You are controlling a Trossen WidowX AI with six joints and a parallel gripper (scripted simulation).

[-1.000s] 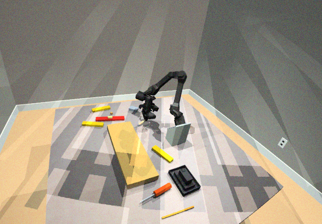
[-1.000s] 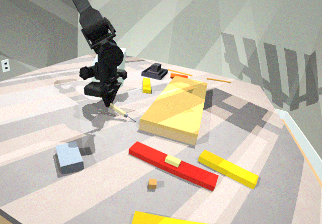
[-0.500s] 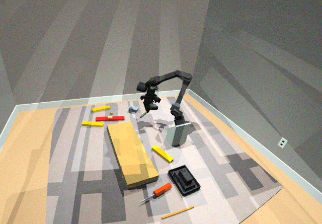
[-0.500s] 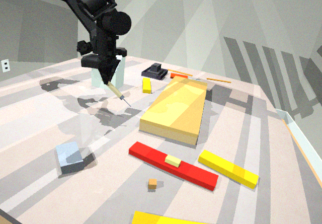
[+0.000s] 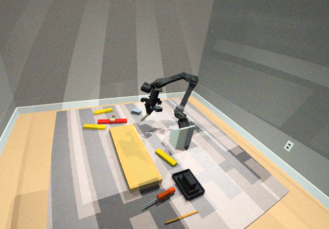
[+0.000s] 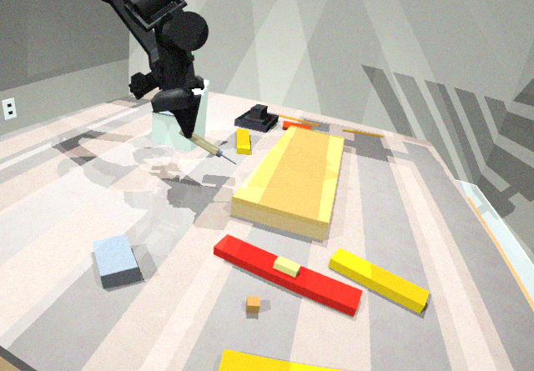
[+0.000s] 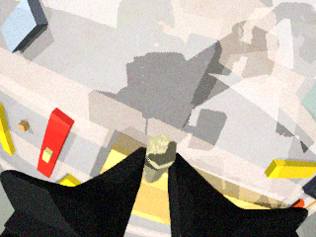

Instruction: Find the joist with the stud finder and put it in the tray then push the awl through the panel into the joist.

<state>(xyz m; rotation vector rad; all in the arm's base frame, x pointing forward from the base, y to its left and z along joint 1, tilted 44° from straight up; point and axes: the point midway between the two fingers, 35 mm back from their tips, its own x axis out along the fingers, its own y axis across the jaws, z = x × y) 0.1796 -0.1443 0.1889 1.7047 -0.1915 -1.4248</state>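
Observation:
My gripper [image 5: 148, 112] [image 6: 188, 135] [image 7: 158, 156] is shut on the awl's handle and holds it above the mat, beside the far end of the floor panel. The awl [image 5: 145, 117] [image 6: 206, 144] [image 7: 161, 148] has a tan handle and a thin metal tip; it is tilted, tip slanting down toward the panel side. The floor panel [image 5: 135, 154] [image 6: 297, 172] [image 7: 148, 199] is a long yellow slab lying flat. The stud finder [image 5: 189, 180] [image 6: 259, 111] is a dark block sitting in the black tray [image 5: 196, 196] [image 6: 246, 122]. The joist is hidden.
A red level [image 5: 119, 121] [image 6: 254, 261] [image 7: 55, 133], yellow bars [image 5: 166, 157] [image 5: 94, 126] [image 5: 103, 111] and a blue-grey block [image 5: 136, 111] [image 6: 116, 259] [image 7: 22, 25] lie around the panel. An orange screwdriver [image 5: 166, 193] and a pencil-like stick [image 5: 182, 216] lie near the tray. A small orange cube [image 6: 253, 303] is beside the level.

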